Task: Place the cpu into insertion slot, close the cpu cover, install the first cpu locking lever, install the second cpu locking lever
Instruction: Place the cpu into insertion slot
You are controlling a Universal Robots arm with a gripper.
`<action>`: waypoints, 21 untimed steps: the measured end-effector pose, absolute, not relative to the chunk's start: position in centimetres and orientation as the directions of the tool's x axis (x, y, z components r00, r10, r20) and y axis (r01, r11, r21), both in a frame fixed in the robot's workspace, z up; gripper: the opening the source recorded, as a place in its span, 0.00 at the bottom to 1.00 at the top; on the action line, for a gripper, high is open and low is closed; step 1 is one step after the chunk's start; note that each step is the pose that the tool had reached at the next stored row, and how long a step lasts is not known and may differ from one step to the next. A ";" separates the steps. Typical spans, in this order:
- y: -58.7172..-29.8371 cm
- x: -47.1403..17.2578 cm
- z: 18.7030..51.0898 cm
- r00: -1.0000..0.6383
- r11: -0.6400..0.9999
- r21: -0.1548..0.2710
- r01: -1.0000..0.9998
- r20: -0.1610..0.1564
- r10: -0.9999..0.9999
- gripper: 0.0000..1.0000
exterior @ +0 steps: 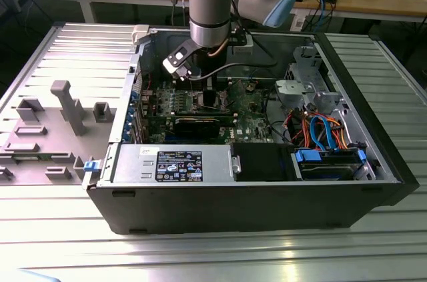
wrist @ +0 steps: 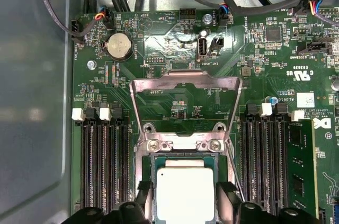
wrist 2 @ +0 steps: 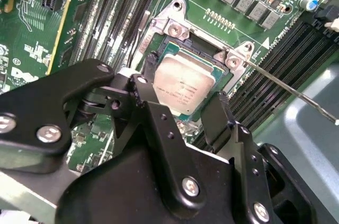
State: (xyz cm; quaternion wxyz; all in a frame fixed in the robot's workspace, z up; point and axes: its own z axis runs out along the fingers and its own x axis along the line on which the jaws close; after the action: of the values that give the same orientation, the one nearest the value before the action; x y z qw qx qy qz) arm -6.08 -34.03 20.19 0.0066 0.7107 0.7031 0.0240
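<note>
Arm (exterior: 212,2) is reaching down into the open computer case (exterior: 267,195), toward the far middle of the green motherboard (wrist: 175,38).

Gripper (wrist 2: 185,83) is part open, at about chip width. Its black fingers (wrist 2: 152,62) sit against two opposite edges of the cpu (wrist 2: 183,82), so it looks like it has hold of it.

In both wrist views the cpu sits silver top up, level, inside the insertion slot (wrist: 183,158), square to the silver rim. I can't tell whether it's fully seated.

The cpu cover (wrist: 185,80) is open. It's swung back on its hinge edge at the slot, and the motherboard shows through its window.

One locking lever (wrist 2: 286,89), a thin metal rod, angles away from the slot corner, unlatched, over the memory slots (wrist 2: 275,60).

Long black memory slots run along both sides of the socket. The coin cell (wrist: 119,45) is on the board beyond the cover.

In the exterior view, the grey drive cage (exterior: 300,89) is to the exterior view's right of the arm. The power supply (exterior: 173,165) lies along the near wall.
</note>
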 end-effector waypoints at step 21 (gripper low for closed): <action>-34.1 -6.1 20.4 0.011 -0.012 0.043 0.999 0.025 1.000 0.60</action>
State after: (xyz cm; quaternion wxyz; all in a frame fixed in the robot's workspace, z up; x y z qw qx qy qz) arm -6.08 -34.07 20.36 0.0066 0.7108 0.7030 0.0240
